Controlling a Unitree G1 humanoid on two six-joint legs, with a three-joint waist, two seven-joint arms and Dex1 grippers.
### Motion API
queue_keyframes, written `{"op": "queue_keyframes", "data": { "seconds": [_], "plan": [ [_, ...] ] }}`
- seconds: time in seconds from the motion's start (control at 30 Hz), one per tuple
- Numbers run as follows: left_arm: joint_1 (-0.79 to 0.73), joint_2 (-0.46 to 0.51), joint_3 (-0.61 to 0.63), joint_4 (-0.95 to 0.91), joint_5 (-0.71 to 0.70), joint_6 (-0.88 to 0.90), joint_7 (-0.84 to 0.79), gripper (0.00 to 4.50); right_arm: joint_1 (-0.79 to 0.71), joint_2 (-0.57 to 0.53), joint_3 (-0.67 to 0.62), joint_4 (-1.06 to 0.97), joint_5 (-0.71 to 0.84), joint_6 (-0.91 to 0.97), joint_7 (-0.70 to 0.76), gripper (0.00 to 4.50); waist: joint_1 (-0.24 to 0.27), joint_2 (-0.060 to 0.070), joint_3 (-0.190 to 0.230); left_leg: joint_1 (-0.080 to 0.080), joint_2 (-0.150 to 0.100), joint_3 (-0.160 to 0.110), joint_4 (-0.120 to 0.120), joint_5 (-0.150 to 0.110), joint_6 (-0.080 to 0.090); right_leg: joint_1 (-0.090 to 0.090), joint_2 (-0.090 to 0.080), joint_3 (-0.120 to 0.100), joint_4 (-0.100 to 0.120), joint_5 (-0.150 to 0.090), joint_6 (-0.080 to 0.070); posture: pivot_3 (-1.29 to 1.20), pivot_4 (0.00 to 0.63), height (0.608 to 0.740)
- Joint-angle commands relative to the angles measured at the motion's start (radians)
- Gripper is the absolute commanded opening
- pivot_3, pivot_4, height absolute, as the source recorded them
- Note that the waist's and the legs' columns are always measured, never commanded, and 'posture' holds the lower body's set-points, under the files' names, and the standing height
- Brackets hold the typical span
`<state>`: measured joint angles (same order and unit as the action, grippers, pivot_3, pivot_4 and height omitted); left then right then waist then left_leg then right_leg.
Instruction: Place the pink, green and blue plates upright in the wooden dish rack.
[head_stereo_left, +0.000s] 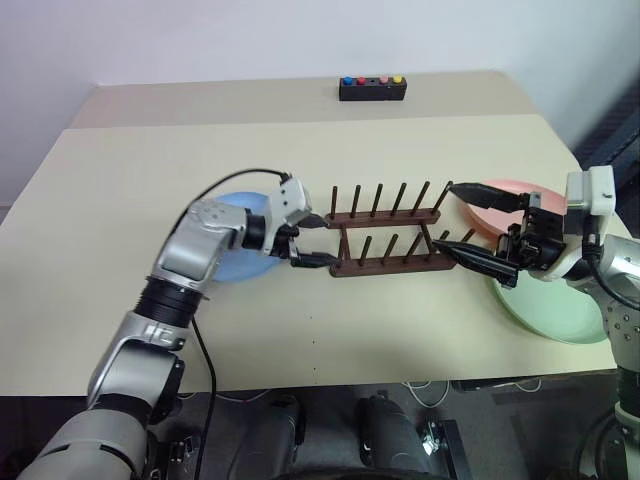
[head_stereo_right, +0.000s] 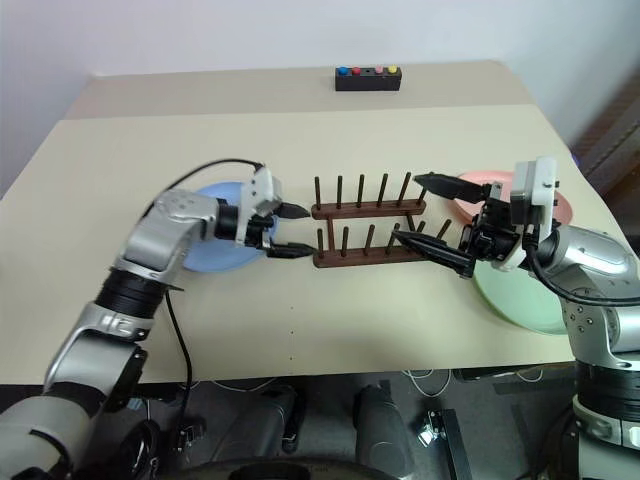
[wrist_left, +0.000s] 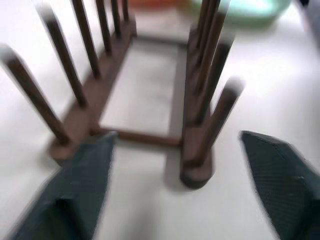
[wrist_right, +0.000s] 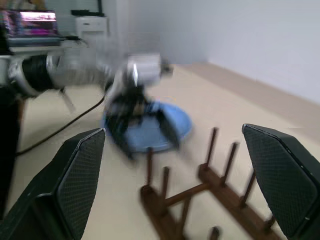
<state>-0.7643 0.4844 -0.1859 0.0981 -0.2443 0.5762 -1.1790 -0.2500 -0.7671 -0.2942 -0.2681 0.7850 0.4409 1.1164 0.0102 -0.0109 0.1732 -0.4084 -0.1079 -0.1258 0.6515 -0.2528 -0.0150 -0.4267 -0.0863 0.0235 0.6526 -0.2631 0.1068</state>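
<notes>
in the middle of the frame both hands, left hand (head_stereo_left: 307, 240) and right hand (head_stereo_left: 462, 222), are apart and empty at the rack (head_stereo_left: 388, 240), so hold it still, then grab the blue plate (head_stereo_left: 232, 262) by its rim.

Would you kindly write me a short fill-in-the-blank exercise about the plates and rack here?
1. The wooden dish rack holds ____ plates.
2. The blue plate lies flat beside the ____ gripper.
3. The pink plate overlaps the ____ plate.
4. Both grippers' jaws are ____; the right gripper holds nothing.

Missing: no; left; green; open
</notes>
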Motion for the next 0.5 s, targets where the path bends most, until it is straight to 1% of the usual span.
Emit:
{"op": "queue_keyframes", "data": {
  "seconds": [0.03,0.07,0.1,0.13,0.17,0.2,0.23,0.3,0.37,0.4,0.43,0.5],
  "plan": [
    [-0.014,0.039,0.085,-0.099,-0.104,0.116,0.002,2.04,-0.013,-0.007,-0.009,-0.011,0.044,0.016,0.032,3.07,0.001,0.0,0.0,0.0,0.0,0.0,0.0,0.0,0.0,0.0,0.0,0.0,0.0,0.0,0.0,0.0,0.15,0.74],
    [-0.003,0.038,0.111,-0.114,-0.145,0.125,-0.008,1.55,-0.013,-0.009,-0.009,-0.008,0.044,0.014,0.04,2.63,0.001,0.0,0.0,0.0,0.0,0.0,0.0,0.0,0.0,0.0,0.0,0.0,0.0,0.0,0.0,0.0,0.15,0.74],
    [0.012,0.022,0.155,-0.132,-0.218,0.137,-0.029,1.08,-0.012,-0.01,-0.009,-0.005,0.041,0.009,0.05,2.19,0.002,0.0,0.0,0.0,0.0,0.0,0.0,0.0,0.0,0.0,0.0,0.0,0.0,0.0,0.0,0.0,0.15,0.74],
    [0.024,-0.002,0.204,-0.137,-0.3,0.173,-0.039,0.5,-0.01,-0.013,-0.008,-0.001,0.039,0.006,0.061,1.56,0.002,0.0,0.0,0.0,0.0,0.0,0.0,0.0,0.0,0.0,0.0,0.0,0.0,0.0,0.0,0.0,0.15,0.74],
    [0.046,-0.026,0.238,-0.144,-0.354,0.172,-0.047,0.04,-0.002,-0.019,-0.005,0.0,0.031,-0.001,0.079,1.13,0.002,0.0,0.0,0.0,0.0,0.0,0.0,0.0,0.0,0.0,0.0,0.0,0.0,0.0,0.0,0.0,0.15,0.74],
    [0.069,-0.04,0.249,-0.156,-0.384,0.166,-0.056,0.0,0.007,-0.025,-0.002,0.001,0.022,-0.008,0.095,0.53,0.002,0.0,0.0,0.0,0.0,0.0,0.001,0.0,0.0,0.0,0.0,0.0,-0.001,0.0,0.0,0.0,0.15,0.74],
    [0.099,-0.039,0.23,-0.179,-0.399,0.178,-0.072,0.0,0.023,-0.037,0.006,0.0,0.003,-0.015,0.113,0.06,0.002,0.0,0.0,0.0,0.0,0.0,0.001,0.0,0.0,0.001,0.0,0.0,0.0,0.0,0.0,0.0,0.15,0.74],
    [0.168,-0.016,0.131,-0.238,-0.361,0.136,-0.113,0.0,0.079,-0.09,0.072,0.002,-0.115,-0.061,0.15,0.02,0.001,0.0,0.0,0.0,0.0,0.0,0.0,0.0,0.0,0.001,0.0,0.0,0.0,0.0,0.0,0.0,0.15,0.74],
    [0.204,0.015,-0.005,-0.251,-0.252,0.063,-0.126,0.0,0.128,-0.151,0.182,0.042,-0.304,-0.164,0.163,0.02,0.002,0.0,0.0,0.0,0.0,0.0,0.0,0.0,0.0,0.001,0.0,0.0,-0.001,0.0,0.0,0.0,0.15,0.74],
    [0.208,0.016,-0.065,-0.233,-0.186,0.012,-0.112,0.0,0.13,-0.16,0.221,0.065,-0.363,-0.202,0.157,0.02,0.003,0.0,0.0,0.001,0.0,0.0,0.0,0.0,0.0,0.001,0.0,0.0,-0.001,0.0,0.0,0.0,0.15,0.74],
    [0.202,0.007,-0.104,-0.215,-0.146,-0.01,-0.088,0.0,0.109,-0.145,0.239,0.084,-0.387,-0.223,0.133,0.02,0.003,0.0,0.0,0.001,0.0,0.001,0.001,0.0,0.0,0.001,0.0,0.0,-0.001,0.0,0.0,0.0,0.15,0.74],
    [0.183,-0.02,-0.141,-0.179,-0.076,-0.087,-0.037,0.0,0.057,-0.103,0.259,0.114,-0.423,-0.249,0.076,0.02,0.002,0.0,0.0,0.001,-0.001,0.002,0.001,0.0,0.0,0.001,0.0,0.001,0.0,0.001,0.0,0.0,0.15,0.74]
  ]
}}
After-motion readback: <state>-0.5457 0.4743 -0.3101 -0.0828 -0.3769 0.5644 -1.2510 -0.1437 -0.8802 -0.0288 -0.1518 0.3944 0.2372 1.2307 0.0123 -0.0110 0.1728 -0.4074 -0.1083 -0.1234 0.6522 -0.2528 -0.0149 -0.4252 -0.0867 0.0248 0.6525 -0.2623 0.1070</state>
